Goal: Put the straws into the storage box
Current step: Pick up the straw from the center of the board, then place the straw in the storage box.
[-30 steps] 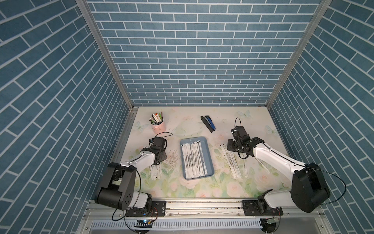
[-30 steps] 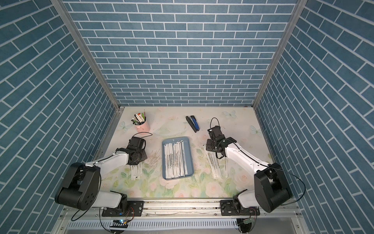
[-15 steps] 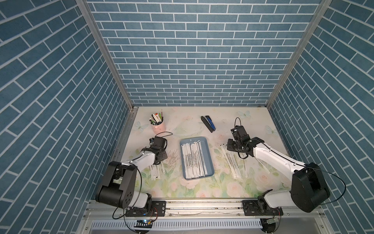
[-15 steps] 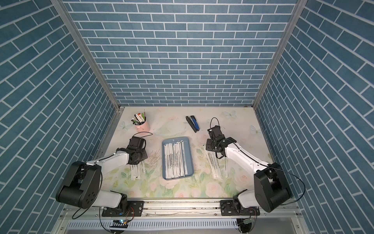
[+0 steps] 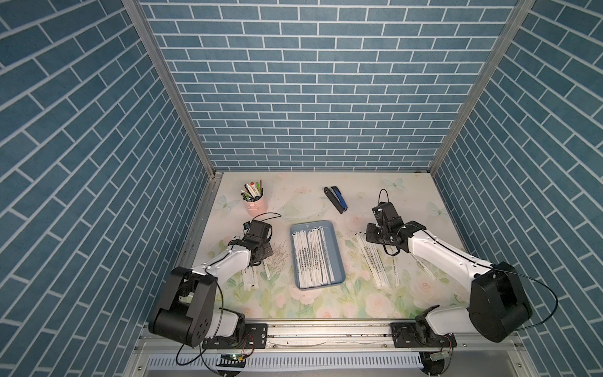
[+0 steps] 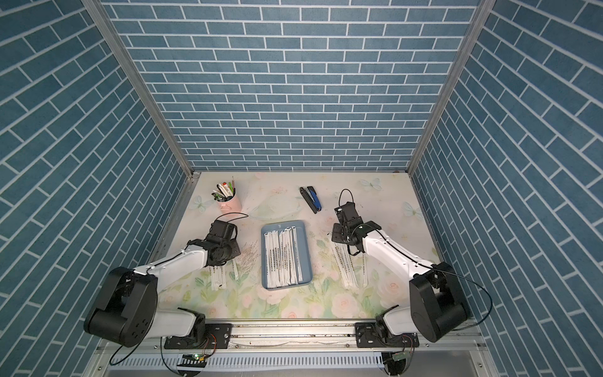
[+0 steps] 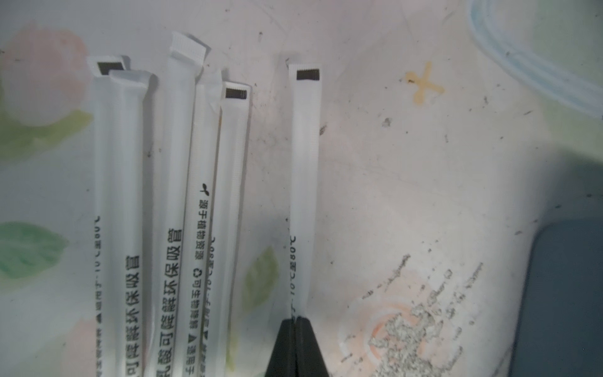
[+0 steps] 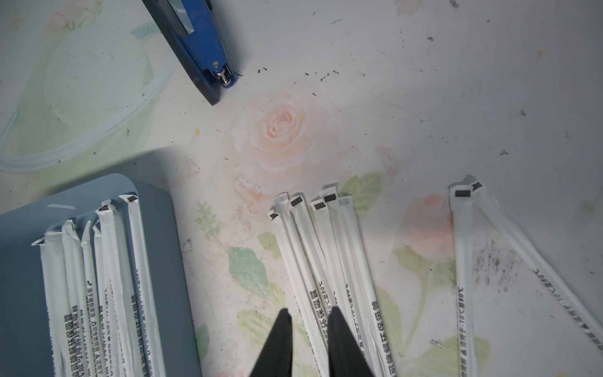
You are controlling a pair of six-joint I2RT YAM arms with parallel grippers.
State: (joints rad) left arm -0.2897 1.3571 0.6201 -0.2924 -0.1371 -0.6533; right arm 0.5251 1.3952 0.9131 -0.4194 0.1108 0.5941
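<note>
looks about half done: ten-odd straws (image 5: 310, 258) lie in the storage box (image 5: 337, 258) between the claws. left claw (image 7: 295, 321) is pinched on one loose straw (image 7: 305, 182), more beside it; right claw (image 8: 308, 326) stands slightly apart, hovering over another loose bunch (image 8: 326, 254).

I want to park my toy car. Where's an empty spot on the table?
Bare spots: the back strip between the pink cup and the stapler, the far corner behind the right gripper, and the front strip between the storage box and the rail. Crowded: straws lie on both sides of the box.
</note>
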